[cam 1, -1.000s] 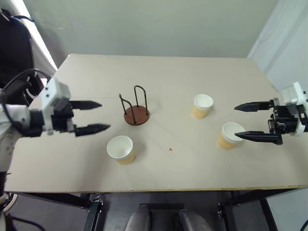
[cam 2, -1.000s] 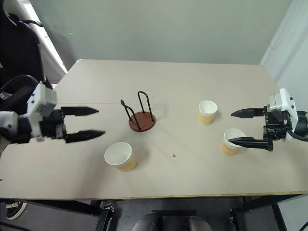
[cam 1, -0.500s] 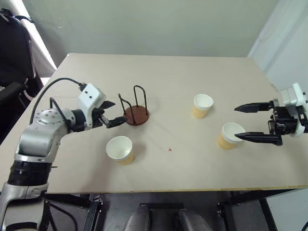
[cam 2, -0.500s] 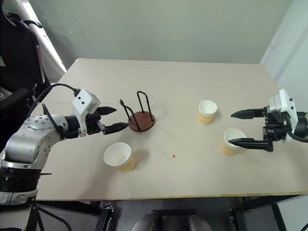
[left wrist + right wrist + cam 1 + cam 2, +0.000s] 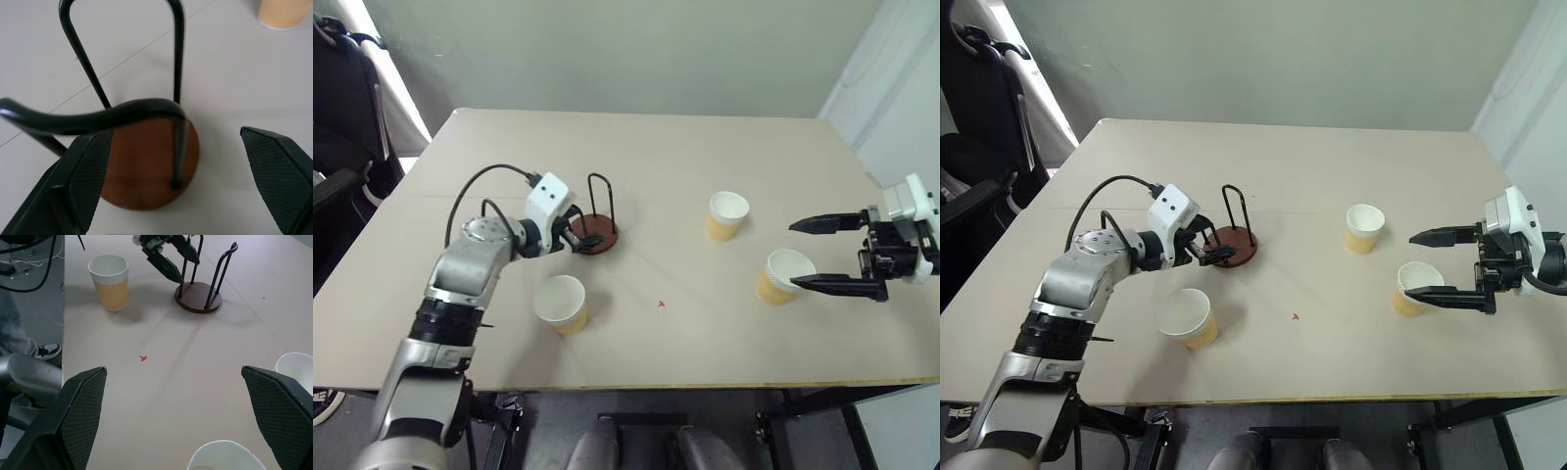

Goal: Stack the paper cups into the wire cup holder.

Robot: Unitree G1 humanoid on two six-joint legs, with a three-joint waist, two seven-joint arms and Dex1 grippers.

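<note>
The wire cup holder (image 5: 598, 233) stands upright left of the table's middle, a reddish-brown disc (image 5: 146, 166) with black wire loops. My left gripper (image 5: 584, 235) is open at the holder, and its fingers (image 5: 88, 171) straddle the near loop and the base. One paper cup (image 5: 558, 302) stands in front of the holder. A second cup (image 5: 726, 213) stands right of centre. The third cup (image 5: 779, 278) stands by my right gripper (image 5: 791, 255), which hovers open with one finger above its rim.
A small red mark (image 5: 660, 305) lies on the tabletop between the cups. The table's front edge (image 5: 636, 386) runs close below them. A dark chair (image 5: 342, 98) stands beyond the left edge, and a wall rises behind the table.
My left arm has swung forward, right and down from the table's left side to the holder, its fingers now around the near wire loop. The right gripper and the cups have stayed put.
</note>
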